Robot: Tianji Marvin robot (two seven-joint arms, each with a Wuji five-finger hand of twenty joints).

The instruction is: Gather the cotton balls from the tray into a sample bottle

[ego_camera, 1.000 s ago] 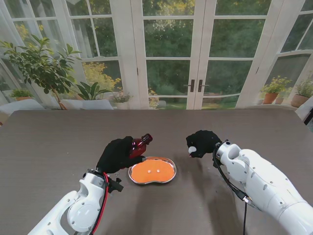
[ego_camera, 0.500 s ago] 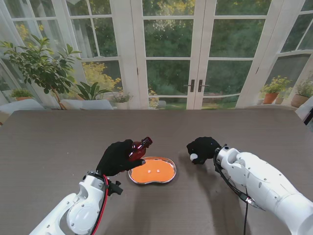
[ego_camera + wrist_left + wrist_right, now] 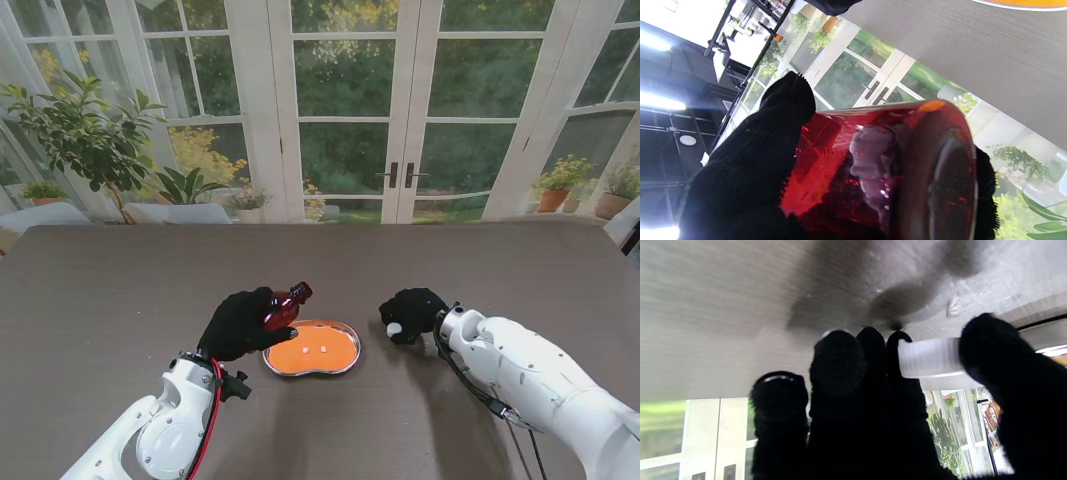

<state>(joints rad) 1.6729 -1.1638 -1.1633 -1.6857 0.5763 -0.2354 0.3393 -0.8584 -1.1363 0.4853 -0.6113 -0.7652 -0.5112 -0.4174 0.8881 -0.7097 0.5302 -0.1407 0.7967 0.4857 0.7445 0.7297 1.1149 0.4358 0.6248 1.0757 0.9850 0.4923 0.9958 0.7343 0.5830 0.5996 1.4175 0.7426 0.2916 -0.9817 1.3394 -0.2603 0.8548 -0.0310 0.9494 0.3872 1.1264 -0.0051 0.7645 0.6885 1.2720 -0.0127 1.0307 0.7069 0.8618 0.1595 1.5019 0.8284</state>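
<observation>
- Stand view: desk (image 3: 120,290), bare apart from the tray (image 3: 345,362) near its middle, two cotton balls (image 3: 312,351) inside.
- Left hand (image 3: 238,322), fingers clamped on the tilted red bottle (image 3: 281,305) beside the tray's left rim; it could slip.
- Right hand (image 3: 411,312) pinches a white cap (image 3: 929,357); it may drop.
- No readable writing.

White ribbed cap (image 3: 929,358) between black-gloved fingers (image 3: 838,363)

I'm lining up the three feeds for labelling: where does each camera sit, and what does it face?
Stand view: above the shoulders, facing down at the table and tray; both arms show.
Left wrist view: along the left hand, filled by the red bottle it holds.
Right wrist view: along the right hand, pinching a white cap.
Stand and left wrist views share the bottle.
</observation>
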